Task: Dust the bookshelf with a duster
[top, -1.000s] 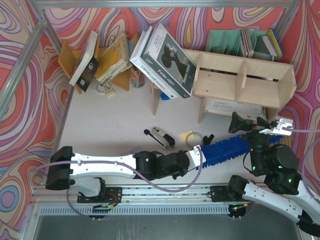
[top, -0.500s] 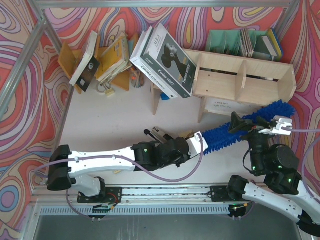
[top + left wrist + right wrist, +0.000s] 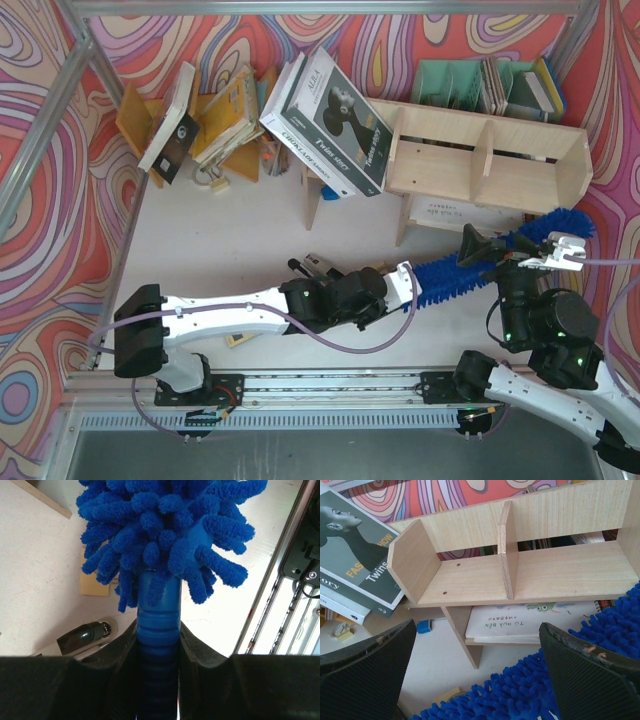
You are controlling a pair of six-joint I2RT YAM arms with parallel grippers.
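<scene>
The bright-blue fluffy duster [image 3: 450, 272] slants up to the right above the table. Its tip reaches the lower right end of the pale plywood bookshelf [image 3: 490, 165]. My left gripper [image 3: 405, 283] is shut on the duster's ribbed blue handle [image 3: 159, 620], with the fluffy head [image 3: 165, 540] straight ahead of the jaws [image 3: 159, 635]. My right gripper [image 3: 515, 250] hovers open just above the duster's middle, facing the bookshelf [image 3: 555, 575]. Blue fluff [image 3: 530, 695] lies below its wide-apart fingers [image 3: 476, 630], which hold nothing.
A large black-and-white book [image 3: 330, 120] leans on the shelf's left end. An orange-brown rack of books [image 3: 200, 120] stands at the back left, a mint-green file holder [image 3: 450, 80] behind the shelf. A stapler [image 3: 320, 272] and tape roll [image 3: 385, 270] lie near the left wrist. A flat book [image 3: 535, 622] sits under the shelf.
The left arm has reached forward and swung the duster's tip up and to the right, from low over the table to the bookshelf's right end. The right arm has stayed put.
</scene>
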